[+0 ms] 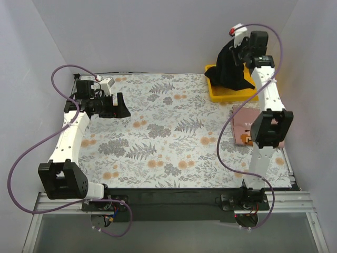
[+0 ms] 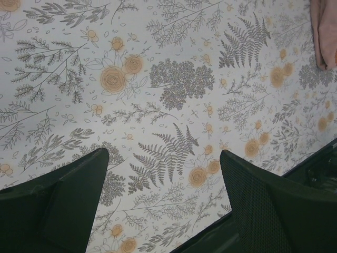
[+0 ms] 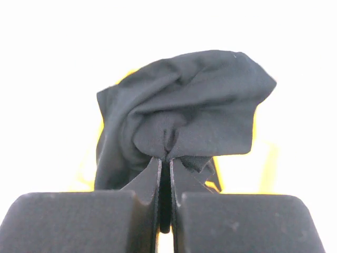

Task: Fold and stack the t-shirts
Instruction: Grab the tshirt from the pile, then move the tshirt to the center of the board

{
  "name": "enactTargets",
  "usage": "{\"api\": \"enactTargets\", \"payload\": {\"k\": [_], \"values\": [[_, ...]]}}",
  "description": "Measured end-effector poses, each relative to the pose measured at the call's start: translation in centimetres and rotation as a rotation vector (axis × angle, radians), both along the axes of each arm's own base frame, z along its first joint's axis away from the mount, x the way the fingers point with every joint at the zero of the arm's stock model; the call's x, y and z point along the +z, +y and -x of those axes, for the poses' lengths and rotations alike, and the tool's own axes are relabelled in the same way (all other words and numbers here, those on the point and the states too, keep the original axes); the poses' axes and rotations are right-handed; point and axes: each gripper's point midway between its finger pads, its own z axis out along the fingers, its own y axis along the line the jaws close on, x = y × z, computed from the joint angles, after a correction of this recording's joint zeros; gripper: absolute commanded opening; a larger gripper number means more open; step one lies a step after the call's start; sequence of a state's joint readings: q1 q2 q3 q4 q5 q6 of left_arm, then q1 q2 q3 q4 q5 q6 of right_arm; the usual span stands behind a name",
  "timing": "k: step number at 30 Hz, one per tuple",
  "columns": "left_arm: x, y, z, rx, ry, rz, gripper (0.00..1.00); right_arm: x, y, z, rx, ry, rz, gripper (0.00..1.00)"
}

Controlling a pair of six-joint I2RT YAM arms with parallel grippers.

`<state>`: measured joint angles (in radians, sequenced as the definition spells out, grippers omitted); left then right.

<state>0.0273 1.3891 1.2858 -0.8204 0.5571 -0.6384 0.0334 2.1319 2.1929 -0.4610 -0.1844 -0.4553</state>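
Observation:
A black t-shirt (image 1: 230,71) hangs bunched from my right gripper (image 1: 237,48) above the yellow tray (image 1: 221,94) at the back right. Its lower end still rests in the tray. In the right wrist view the jaws are pinched shut on a fold of the t-shirt (image 3: 179,116), with my right gripper (image 3: 165,158) at its lower edge and the yellow tray behind. My left gripper (image 1: 120,107) is open and empty, hovering over the flowered cloth at the left; in the left wrist view my left gripper (image 2: 164,158) has only the cloth between its fingers.
A folded pinkish t-shirt lies on the flowered tablecloth (image 1: 168,137) in front of the tray, partly under the right arm; its corner shows in the left wrist view (image 2: 324,31). White walls enclose the table on three sides.

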Motion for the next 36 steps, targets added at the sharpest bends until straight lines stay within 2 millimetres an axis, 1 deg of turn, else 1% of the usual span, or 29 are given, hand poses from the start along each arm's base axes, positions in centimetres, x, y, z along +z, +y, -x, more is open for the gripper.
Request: {"api": "enactTargets", "payload": {"k": [1, 2, 3, 4, 5, 6, 7, 8, 9, 11, 12, 13, 15, 19, 25, 31, 34, 35, 36], "values": [[0.2, 0.0, 0.0, 0.001, -0.006, 0.001, 0.86, 2.4, 0.2, 0.5, 0.007, -0.043, -0.008, 0.01], [0.5, 0.0, 0.0, 0.005, -0.016, 0.002, 0.86, 5.9, 0.6, 1.4, 0.018, -0.108, -0.026, 0.01], [0.9, 0.0, 0.1, 0.009, -0.027, 0.001, 0.86, 10.1, 1.1, 2.6, 0.033, -0.192, -0.045, 0.01], [1.1, 0.1, 0.1, 0.013, -0.036, -0.001, 0.86, 13.3, 1.6, 3.7, 0.049, -0.257, -0.063, 0.01], [1.4, 0.2, 0.2, 0.018, -0.049, -0.006, 0.86, 17.5, 2.4, 5.6, 0.072, -0.343, -0.090, 0.01], [1.8, 0.3, 0.2, 0.024, -0.060, -0.009, 0.87, 20.1, 3.1, 7.0, 0.094, -0.396, -0.105, 0.01], [2.0, 0.3, 0.3, 0.029, -0.069, -0.013, 0.86, 23.1, 4.2, 8.8, 0.121, -0.459, -0.129, 0.01], [2.3, 0.4, 0.4, 0.033, -0.077, -0.016, 0.86, 25.6, 5.3, 10.5, 0.155, -0.516, -0.149, 0.01], [2.7, 0.6, 0.3, 0.042, -0.090, -0.023, 0.86, 27.4, 6.4, 11.8, 0.185, -0.557, -0.169, 0.01], [3.5, 0.8, 0.3, 0.053, -0.111, -0.033, 0.86, 30.8, 9.4, 14.8, 0.266, -0.639, -0.214, 0.01], [3.9, 1.0, 0.2, 0.060, -0.121, -0.040, 0.86, 31.7, 10.4, 15.8, 0.294, -0.662, -0.229, 0.01], [4.3, 1.1, 0.2, 0.066, -0.131, -0.045, 0.86, 32.5, 12.0, 16.9, 0.332, -0.684, -0.248, 0.01], [5.1, 1.3, 0.1, 0.077, -0.152, -0.053, 0.86, 33.6, 14.6, 18.4, 0.390, -0.713, -0.284, 0.01], [6.3, 1.6, 0.4, 0.101, -0.181, -0.065, 0.86, 35.4, 18.2, 20.6, 0.469, -0.766, -0.348, 0.01], [7.5, 2.0, 1.1, 0.147, -0.209, -0.063, 0.86, 38.9, 21.2, 23.8, 0.542, -0.904, -0.418, 0.01], [7.7, 2.0, 1.1, 0.176, -0.198, -0.045, 0.86, 41.3, 23.4, 26.8, 0.609, -1.006, -0.471, 0.01], [7.7, 2.1, 1.1, 0.190, -0.192, -0.041, 0.86, 41.9, 24.5, 28.0, 0.640, -1.041, -0.479, 0.01], [7.7, 2.1, 1.1, 0.195, -0.191, -0.042, 0.86, 41.8, 24.8, 28.3, 0.647, -1.050, -0.480, 0.01], [7.7, 2.2, 1.1, 0.199, -0.191, -0.043, 0.86, 41.2, 25.2, 28.4, 0.656, -1.045, -0.478, 0.01]]}}
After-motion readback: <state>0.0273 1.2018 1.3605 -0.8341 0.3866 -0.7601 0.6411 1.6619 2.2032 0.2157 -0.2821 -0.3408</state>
